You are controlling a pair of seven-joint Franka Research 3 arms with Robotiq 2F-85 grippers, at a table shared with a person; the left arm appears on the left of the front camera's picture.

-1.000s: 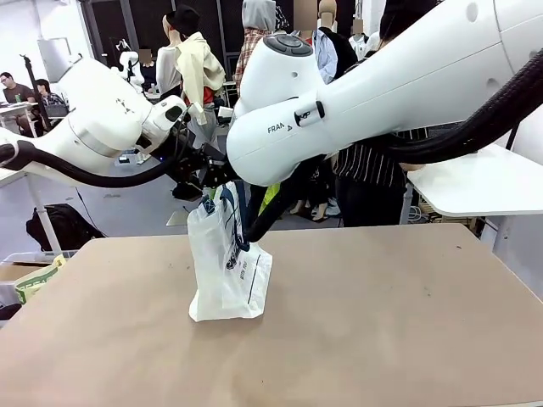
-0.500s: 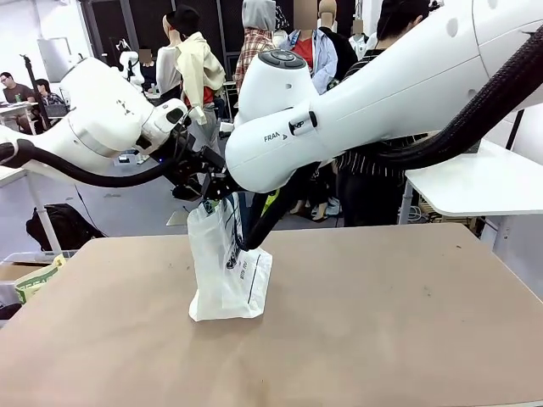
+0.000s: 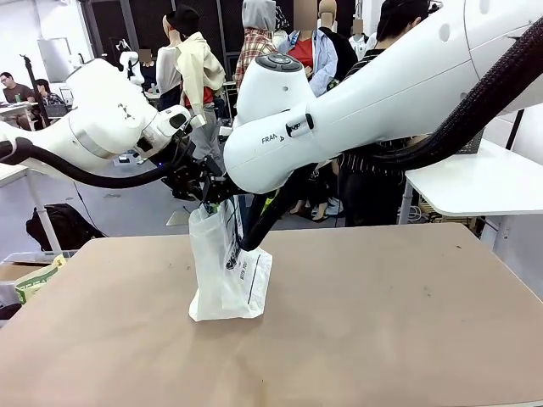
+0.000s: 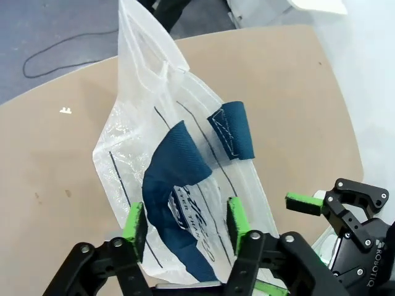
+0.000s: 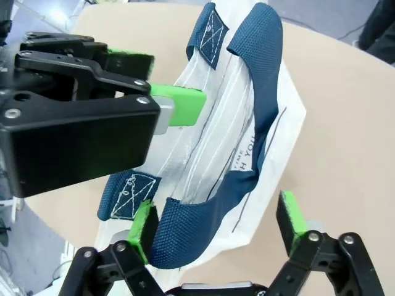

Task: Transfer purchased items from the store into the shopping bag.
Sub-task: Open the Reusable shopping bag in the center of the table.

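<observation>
The shopping bag (image 3: 227,273), translucent white with dark blue strap handles, stands upright on the table. My left gripper (image 3: 204,193) hangs at its top edge. In the left wrist view, one blue handle (image 4: 176,163) runs between the green pads of my left gripper (image 4: 185,222), which stand apart on either side of it. My right gripper (image 5: 216,222) is wide open over the other blue handle (image 5: 262,92). My left gripper (image 5: 157,83) is close at the upper left. The purchased items and the store are out of view.
The brown table (image 3: 382,322) stretches bare to the right of the bag and in front of it. A person in a striped top (image 3: 369,170) stands at the far side behind my right arm. A box with a yellowish packet (image 3: 36,280) sits off the table's left edge.
My right arm has shifted a little lower toward the bag's top. My left gripper's jaws have narrowed around the handle. The bag stays in place.
</observation>
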